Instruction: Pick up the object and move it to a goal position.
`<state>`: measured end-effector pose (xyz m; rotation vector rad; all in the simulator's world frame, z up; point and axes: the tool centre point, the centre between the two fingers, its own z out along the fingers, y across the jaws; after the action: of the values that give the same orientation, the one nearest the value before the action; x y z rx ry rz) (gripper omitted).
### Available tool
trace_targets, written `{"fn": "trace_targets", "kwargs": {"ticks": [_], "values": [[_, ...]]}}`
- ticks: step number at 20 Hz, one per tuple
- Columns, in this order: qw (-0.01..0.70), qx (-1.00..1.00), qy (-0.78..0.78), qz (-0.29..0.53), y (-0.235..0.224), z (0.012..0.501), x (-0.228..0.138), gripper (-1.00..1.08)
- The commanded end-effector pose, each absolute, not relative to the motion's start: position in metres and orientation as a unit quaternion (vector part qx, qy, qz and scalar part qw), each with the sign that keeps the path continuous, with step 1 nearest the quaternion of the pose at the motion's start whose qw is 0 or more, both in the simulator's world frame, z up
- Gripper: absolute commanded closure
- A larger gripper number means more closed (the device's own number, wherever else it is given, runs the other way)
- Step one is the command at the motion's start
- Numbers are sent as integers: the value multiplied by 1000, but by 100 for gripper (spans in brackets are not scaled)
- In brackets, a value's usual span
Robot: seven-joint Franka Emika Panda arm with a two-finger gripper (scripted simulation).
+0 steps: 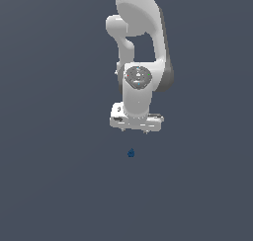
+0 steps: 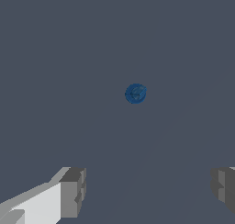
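The object [image 1: 131, 153] is a tiny dark blue roundish lump on the plain grey surface, below the white arm in the exterior view. It also shows in the wrist view [image 2: 136, 93], round and blue. My gripper [image 1: 135, 130] hangs above the object, pointing down, apart from it. In the wrist view my gripper [image 2: 149, 191] has its two grey fingertips [image 2: 73, 191] spread wide with nothing between them. It is open and empty.
The white arm [image 1: 141, 47] reaches down from the top of the exterior view. The grey surface [image 1: 49, 185] runs flat all around with no other objects in view.
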<state>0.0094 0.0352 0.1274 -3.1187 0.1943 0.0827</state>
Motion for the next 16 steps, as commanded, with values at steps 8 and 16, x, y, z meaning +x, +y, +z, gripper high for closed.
{"fn": "trace_targets", "kwargs": {"ticks": [8, 16], "values": [[3, -985, 173, 10, 27, 106, 48, -92], [0, -974, 225, 2, 22, 94, 65, -92]]}}
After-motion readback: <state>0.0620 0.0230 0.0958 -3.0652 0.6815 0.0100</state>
